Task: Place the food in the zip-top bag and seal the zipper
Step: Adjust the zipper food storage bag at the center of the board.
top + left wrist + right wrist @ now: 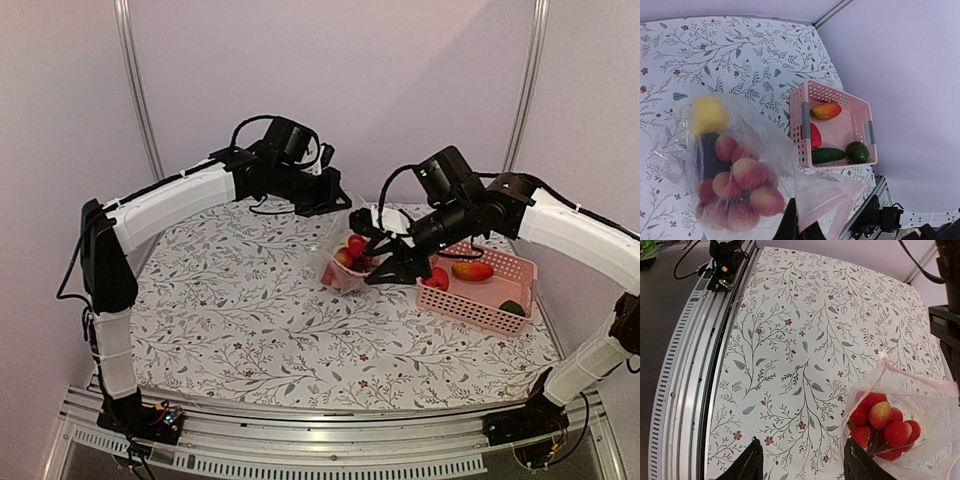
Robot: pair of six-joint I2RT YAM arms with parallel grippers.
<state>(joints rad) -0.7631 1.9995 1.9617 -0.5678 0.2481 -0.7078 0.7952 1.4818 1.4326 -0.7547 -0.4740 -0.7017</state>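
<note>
The worry here is the bag (782, 155) itself: the left gripper (799, 227) is pinched shut on one thin spot of its mouth, close to the pink zipper (840, 212), and the bag sags under a lemon (707, 115), an eggplant (709, 155) and a heap of red fruits (747, 172). With slick film and that load, I'd guess the rim could slide out of the pinch, or the mouth could fold over so the next piece hits plastic and rolls off. The right gripper (802, 455) hangs just beside the bag with its jaws apart and nothing between them. If it brushes the film as it moves, it may drag the opening closed or tip fruit out. A cucumber (829, 155) and an orange-red piece (826, 111) lie in the pink basket (840, 92) near the bag, with a red and a dark green piece. The long cucumber looks the likeliest to snag on the rim, and a full bag may bunch the zipper so it seals badly. All this sits on a table (230, 300) under a white cloth printed with leafy sprigs and small red flowers, with a curved metal rail (300, 440) at the near edge. Plain pale lilac walls (400, 80) close in behind, with slim metal posts (135, 80).
</note>
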